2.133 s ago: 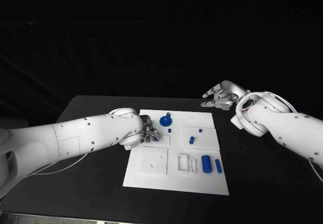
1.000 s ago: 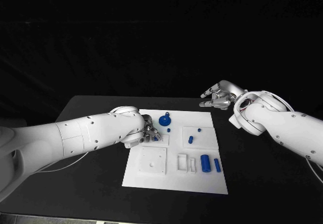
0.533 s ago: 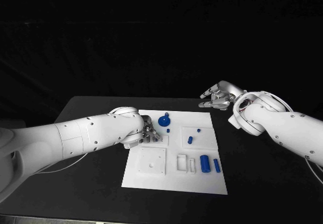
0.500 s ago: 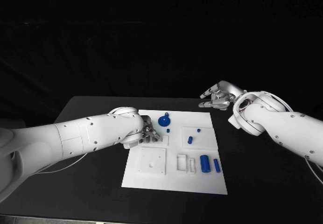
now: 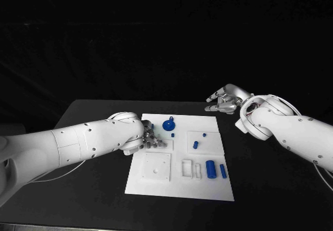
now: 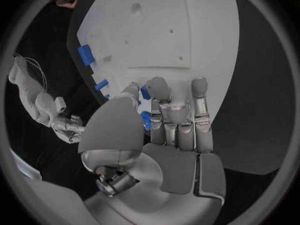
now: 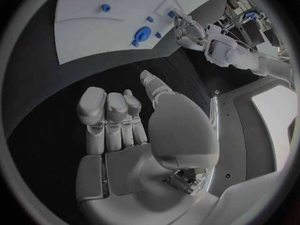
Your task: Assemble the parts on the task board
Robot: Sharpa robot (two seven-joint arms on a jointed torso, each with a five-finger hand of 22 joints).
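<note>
The white task board (image 5: pixel 158 185) lies in the middle of the table. Near its left edge my left hand (image 5: pixel 148 139) hovers low, and the left wrist view shows a small blue part (image 6: pixel 145 120) pinched between its thumb and fingers. A round blue part with a peg (image 5: pixel 169 125) and a tiny blue part (image 5: pixel 172 135) stand just beside that hand. Further right sit a short blue part (image 5: pixel 196 144), a blue cylinder (image 5: pixel 210 169) and a thin blue pin (image 5: pixel 223 171). My right hand (image 5: pixel 223 102) hangs beyond the board's far right corner with its fingers loosely bent, holding nothing.
The board (image 7: pixel 94 30) has several raised white square blocks (image 5: pixel 157 167) and slots (image 5: pixel 189 168). Black table (image 5: pixel 90 120) surrounds it on all sides. My left forearm (image 5: pixel 76 144) crosses the table's left part.
My left hand has drawn slightly left, toward the board's edge. The right hand has stayed where it was.
</note>
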